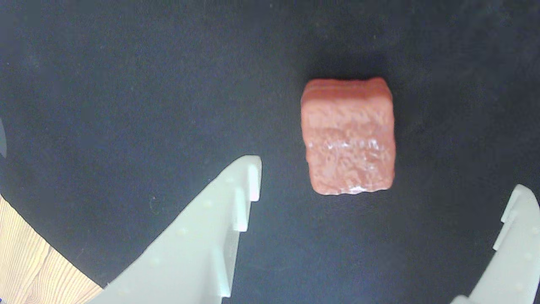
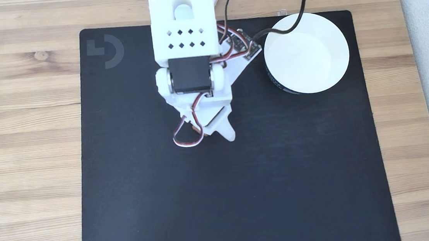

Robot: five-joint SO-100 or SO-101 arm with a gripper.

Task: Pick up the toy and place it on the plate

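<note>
The toy (image 1: pixel 348 136), a reddish-brown block with a rough top, lies on the black mat right of centre in the wrist view. My gripper (image 1: pixel 387 176) is open, its pale fingers low on either side of the toy, with the toy just beyond their tips and nothing held. In the fixed view the gripper (image 2: pixel 215 133) hangs over the middle of the mat and covers the toy except for a brown sliver (image 2: pixel 198 131). The plate (image 2: pixel 305 54), a round white dish with a dark outer band, stands at the mat's upper right, well apart from the gripper.
The black mat (image 2: pixel 244 191) lies on a wooden table (image 2: pixel 27 152). A black cable (image 2: pixel 299 12) runs from the arm across the plate's upper rim. The arm's white body (image 2: pixel 184 22) stands at the mat's top edge.
</note>
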